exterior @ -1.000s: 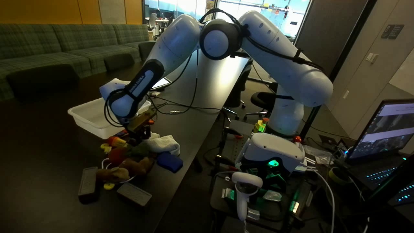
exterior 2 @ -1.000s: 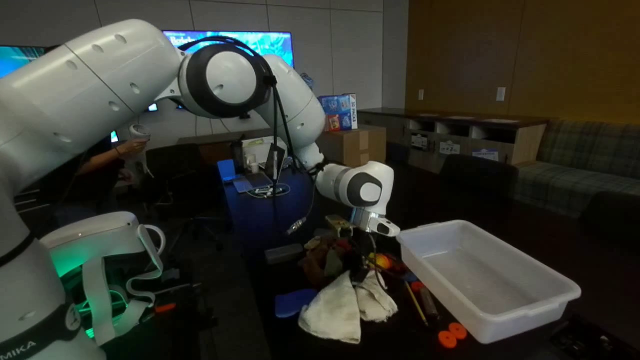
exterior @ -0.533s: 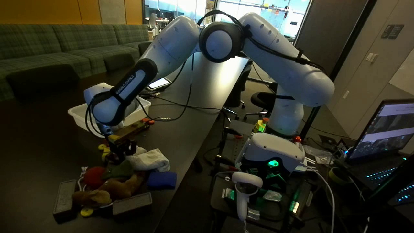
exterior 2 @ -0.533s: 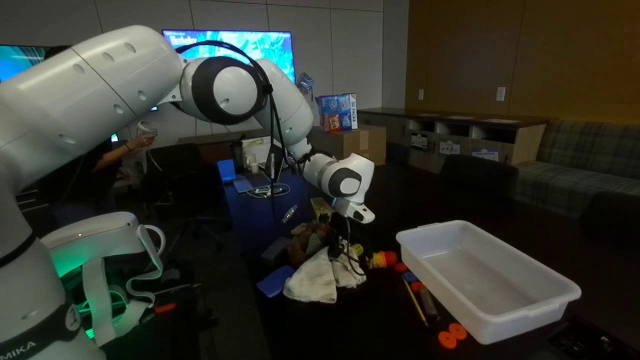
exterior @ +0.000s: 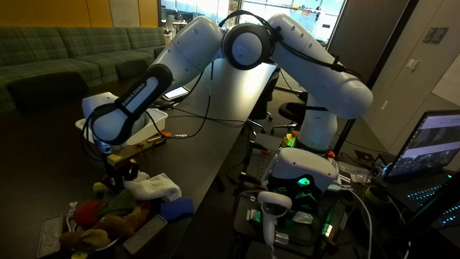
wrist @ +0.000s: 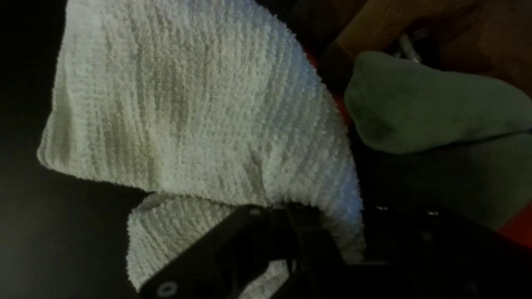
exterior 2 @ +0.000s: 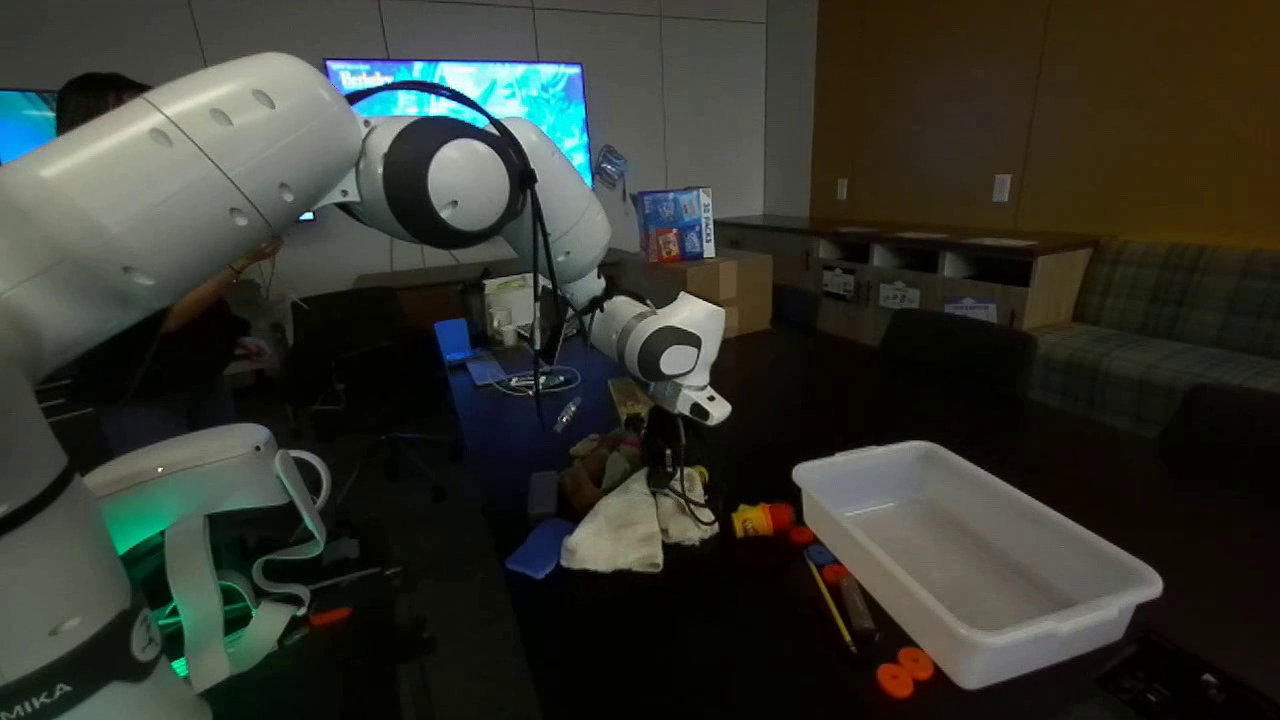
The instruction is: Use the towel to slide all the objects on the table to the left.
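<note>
Wrist view: nubbly, ribbed white towel [wrist: 199,108] in black claw [wrist: 286,211].

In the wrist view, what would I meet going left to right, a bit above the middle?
Bare black table → white towel → a sliver of something red → green plush-looking object.

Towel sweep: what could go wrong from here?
1. The blue piece sits very close to the edge of the table; a push might send it over.
2. The yellow-and-red item, pencil and orange discs lie near the white bin, apart from the towel; they may get left behind.
</note>
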